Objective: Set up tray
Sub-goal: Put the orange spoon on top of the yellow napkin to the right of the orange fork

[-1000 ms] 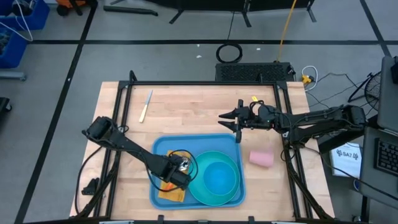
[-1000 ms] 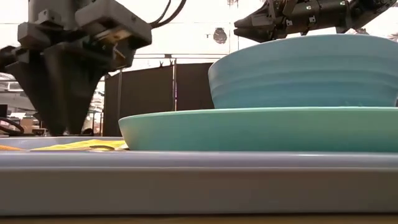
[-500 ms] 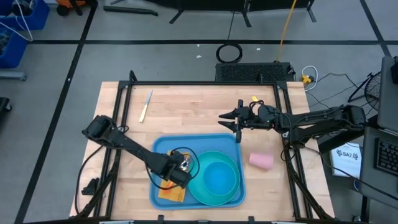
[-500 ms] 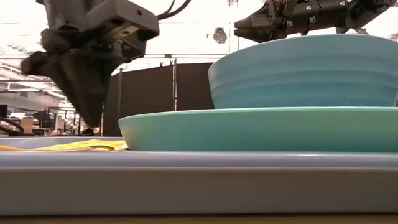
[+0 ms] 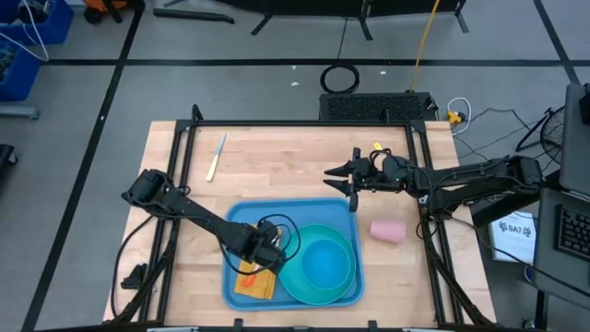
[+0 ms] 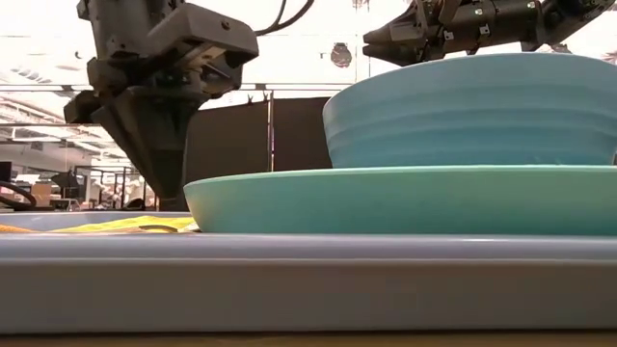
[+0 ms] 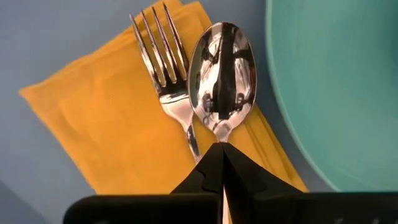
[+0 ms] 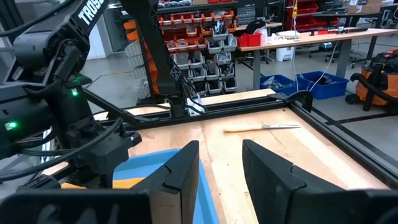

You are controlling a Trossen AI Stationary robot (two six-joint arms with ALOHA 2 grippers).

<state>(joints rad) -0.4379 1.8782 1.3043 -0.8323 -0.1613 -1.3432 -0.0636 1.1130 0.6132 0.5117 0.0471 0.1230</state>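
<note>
The light-blue tray (image 5: 241, 214) lies at the table's near middle. On it stand a round teal plate (image 5: 293, 277) with a blue bowl (image 5: 324, 263), and a yellow napkin (image 7: 106, 124) with a fork (image 7: 163, 68) lying on it. My left gripper (image 7: 221, 147) points down over the napkin, just left of the plate (image 6: 386, 198), and is shut on a spoon (image 7: 222, 74). It also shows in the high view (image 5: 265, 258) and the low view (image 6: 172, 198). My right gripper (image 5: 336, 178) hangs open and empty above the table beyond the tray's far right corner. My left gripper pinches the spoon's neck (image 7: 221, 135), right behind the spoon's bowl, between its two shut fingers. The fingers come from above, slanting down. The handle is hidden under the fingers. The bowl reaches out past the fingertips, beside the fork; whether it rests on the napkin I cannot tell.
A pink cup (image 5: 387, 231) lies on its side on the wood right of the tray. A knife (image 5: 217, 157) lies at the table's far left. A black frame (image 5: 304, 123) runs along the table's edges. Bare wood shows beyond the tray.
My left gripper has moved toward the table's right, closer to the plate, risen a little and turned about its own axis. My right gripper has kept still.
</note>
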